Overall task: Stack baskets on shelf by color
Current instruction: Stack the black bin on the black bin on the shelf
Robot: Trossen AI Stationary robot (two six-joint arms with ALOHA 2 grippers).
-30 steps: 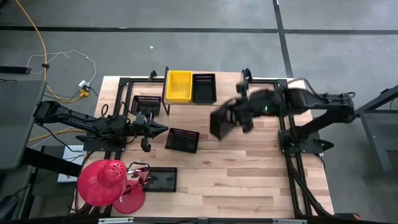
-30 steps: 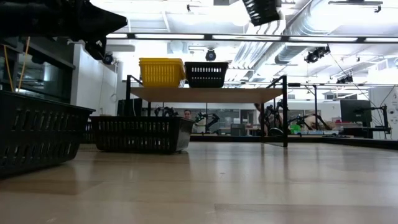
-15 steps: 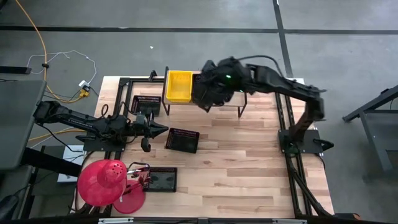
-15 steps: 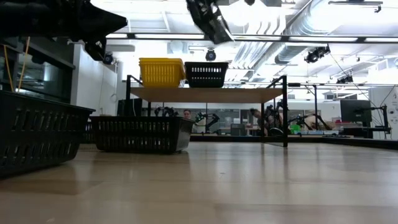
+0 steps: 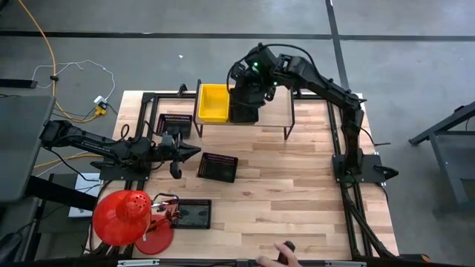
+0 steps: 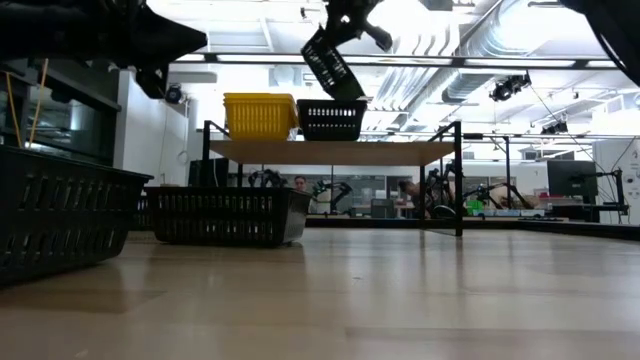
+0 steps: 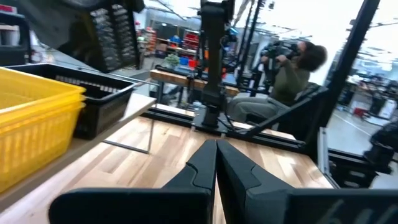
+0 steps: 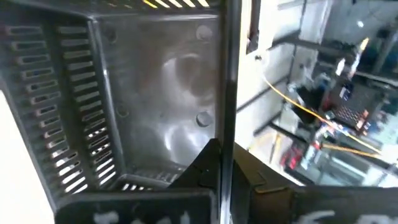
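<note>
My right gripper (image 5: pixel 252 80) is over the shelf (image 5: pixel 306 111), shut on a black basket (image 6: pixel 328 60) that hangs tilted just above the black basket (image 6: pixel 330 120) standing on the board. A yellow basket (image 5: pixel 213 102) stands beside that one on the shelf. The right wrist view looks into the held basket (image 8: pixel 149 93). My left gripper (image 5: pixel 175 153) waits shut over the table's left part, touching nothing; its closed fingers (image 7: pixel 205 168) show in the left wrist view. My right gripper holds the black basket by one side wall at its rim (image 8: pixel 227 93), one finger inside the basket and one outside. It comes from above. The basket is lifted clear and hangs tilted below the fingers, its lower end (image 6: pixel 318 70) near the shelf basket's rim.
Three more black baskets sit on the table: one by the shelf's left legs (image 5: pixel 174 123), one mid-table (image 5: pixel 218 166), one near the front edge (image 5: pixel 194 213). A red dome (image 5: pixel 120 216) stands at the near left. A person's hand (image 5: pixel 278 256) shows at the near edge.
My right arm has swung from the table's right side toward the far left, carrying the black basket over the shelf until it hangs above the black basket there. The basket has stayed tilted in the hold and has come lower.
</note>
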